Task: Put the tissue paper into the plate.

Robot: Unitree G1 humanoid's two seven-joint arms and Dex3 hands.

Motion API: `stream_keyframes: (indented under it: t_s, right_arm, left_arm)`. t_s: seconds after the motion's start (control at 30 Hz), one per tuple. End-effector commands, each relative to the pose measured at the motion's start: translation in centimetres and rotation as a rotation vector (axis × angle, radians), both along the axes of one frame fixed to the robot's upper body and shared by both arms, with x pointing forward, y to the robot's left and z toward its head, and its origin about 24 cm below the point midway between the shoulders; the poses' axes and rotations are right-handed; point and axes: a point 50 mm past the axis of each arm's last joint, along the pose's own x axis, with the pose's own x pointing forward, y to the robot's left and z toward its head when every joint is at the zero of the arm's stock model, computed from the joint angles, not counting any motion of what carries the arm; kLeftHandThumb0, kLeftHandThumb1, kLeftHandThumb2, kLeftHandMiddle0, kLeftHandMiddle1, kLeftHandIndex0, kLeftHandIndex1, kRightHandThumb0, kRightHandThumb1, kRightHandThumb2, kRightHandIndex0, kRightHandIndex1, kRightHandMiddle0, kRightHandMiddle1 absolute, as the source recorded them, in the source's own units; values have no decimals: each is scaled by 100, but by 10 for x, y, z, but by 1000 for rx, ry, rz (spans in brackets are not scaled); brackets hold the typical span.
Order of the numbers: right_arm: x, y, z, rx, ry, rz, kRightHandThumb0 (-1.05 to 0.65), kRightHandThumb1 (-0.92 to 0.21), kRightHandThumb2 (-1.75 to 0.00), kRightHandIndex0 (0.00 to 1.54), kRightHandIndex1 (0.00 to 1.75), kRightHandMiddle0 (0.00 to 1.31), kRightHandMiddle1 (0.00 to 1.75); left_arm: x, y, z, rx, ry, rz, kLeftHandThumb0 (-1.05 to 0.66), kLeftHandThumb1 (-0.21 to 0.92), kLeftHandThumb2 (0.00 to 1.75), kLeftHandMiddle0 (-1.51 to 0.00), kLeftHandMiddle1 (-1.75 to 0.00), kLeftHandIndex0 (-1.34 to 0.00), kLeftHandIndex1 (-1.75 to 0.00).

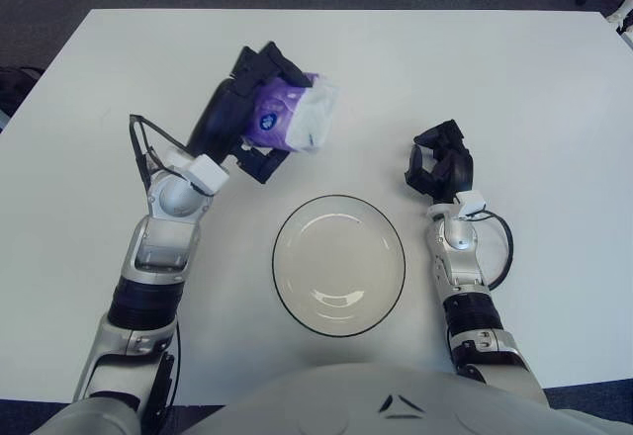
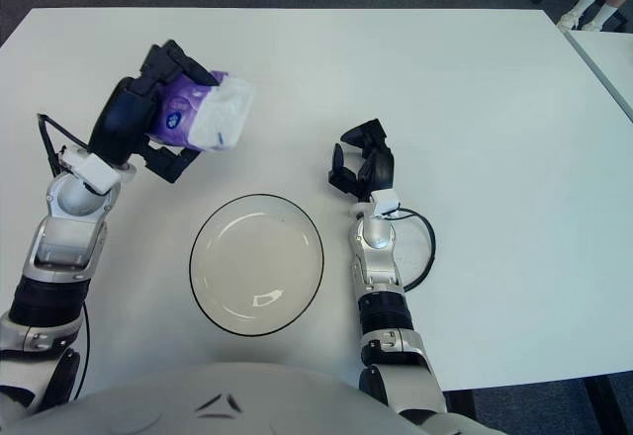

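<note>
Left eye view: white table (image 1: pixel 514 79), both arms in sight.
Left hand (image 1: pixel 244 119): fingers (image 1: pixel 259 163) clamped around the purple-and-white soft tissue pack (image 1: pixel 290 119), held above the table, up-left of the plate.
Plate: round white plate with dark rim (image 1: pixel 338 330), nothing in it.
Right hand (image 1: pixel 440 166): idle right of the plate, fingers curled, holding nothing.
Progress: pack grasped and lifted; carrying over the plate and releasing remain.
</note>
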Motion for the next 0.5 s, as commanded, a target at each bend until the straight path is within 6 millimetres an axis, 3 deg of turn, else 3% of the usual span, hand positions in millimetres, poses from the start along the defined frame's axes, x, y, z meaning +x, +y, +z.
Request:
stream_keyframes:
  t_s: [0.0, 0.2, 0.47]
  right_arm:
    - [-42, -14, -70, -17, 304, -48, -40, -60, -97, 60, 153, 40, 175]
    - [-42, -14, -70, -12, 302, -48, -40, -59, -97, 61, 153, 40, 175]
    - [-43, -13, -69, -6, 298, -50, -40, -59, -97, 62, 154, 40, 175]
  left_arm:
    - [-7, -10, -2, 23, 71, -143, 0, -6, 175, -87, -174, -69, -174]
    - [-22, -20, -4, 94, 189, -283, 0, -7, 175, -90, -172, -68, -175]
    - [-29, -24, -7, 269, 214, -399, 0, -9, 175, -93, -167, -69, -175]
